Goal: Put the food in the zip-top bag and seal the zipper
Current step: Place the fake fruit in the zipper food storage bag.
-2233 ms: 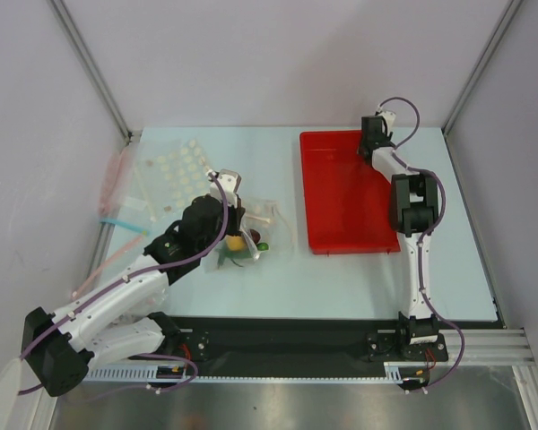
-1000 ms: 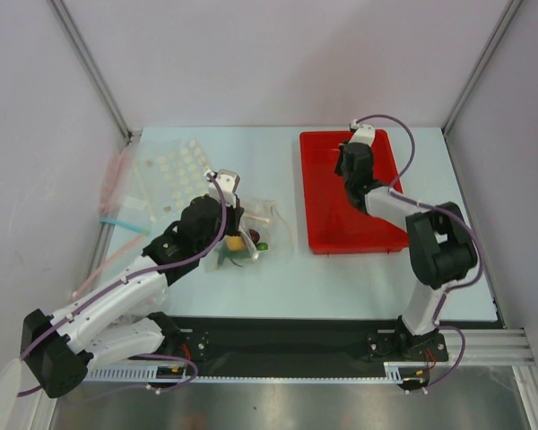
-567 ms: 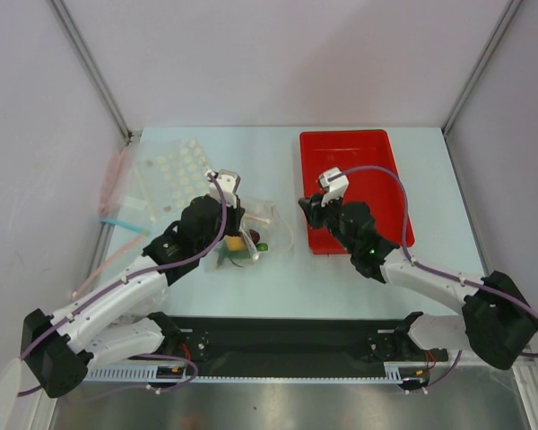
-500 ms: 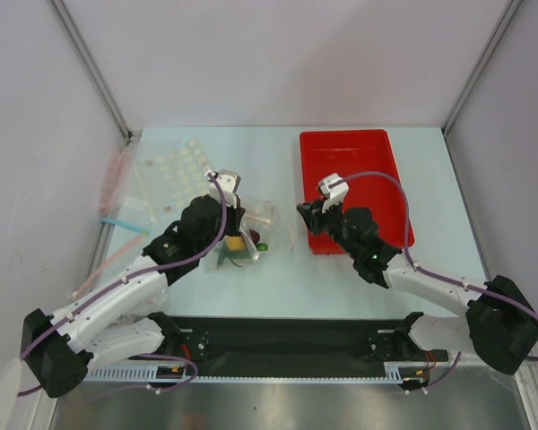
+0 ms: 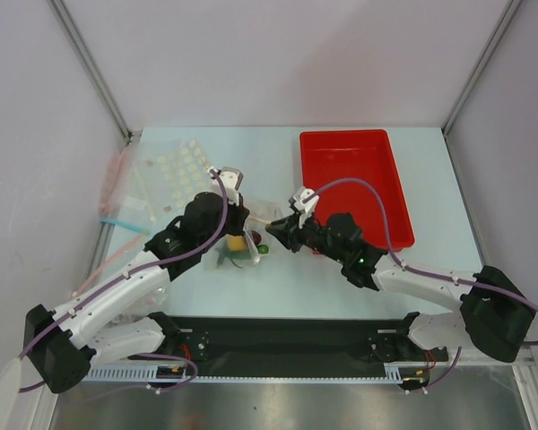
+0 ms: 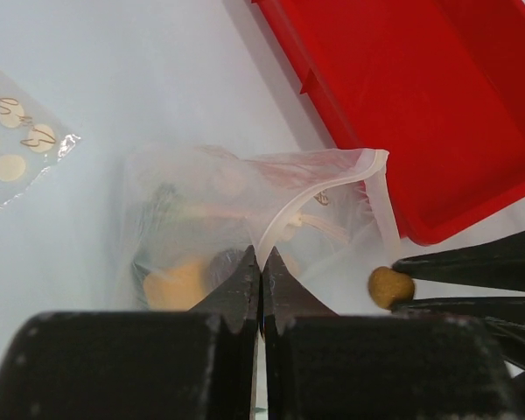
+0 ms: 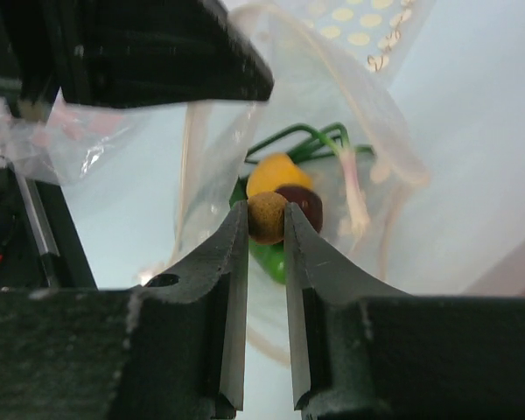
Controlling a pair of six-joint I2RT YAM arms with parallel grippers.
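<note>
The zip-top bag [image 5: 255, 226] lies open on the table with its mouth towards the red tray. My left gripper [image 5: 239, 221] is shut on the bag's upper rim [image 6: 261, 254] and holds the mouth up. Inside lie a yellow ball [image 7: 273, 173], a maroon ball [image 7: 304, 204], a green chili [image 7: 269, 258] and thin green stalks [image 7: 304, 138]. My right gripper [image 7: 266, 210] is shut on a small tan ball [image 6: 390, 286] just at the bag's mouth [image 5: 282, 231]. The pale pinkish zipper [image 6: 370, 164] runs along the mouth edge. No slider shows.
The red tray [image 5: 377, 170] stands right of the bag, nothing showing in it. A flatter dotted bag [image 5: 175, 168] lies at the back left. Plain clear bags with pink [image 5: 115, 177] and blue [image 5: 117, 222] strips lie by the left wall.
My right arm has swung from the tray's far right corner down and left to the bag's mouth, with the tan ball in its fingers. The left arm has kept its hold on the bag.
</note>
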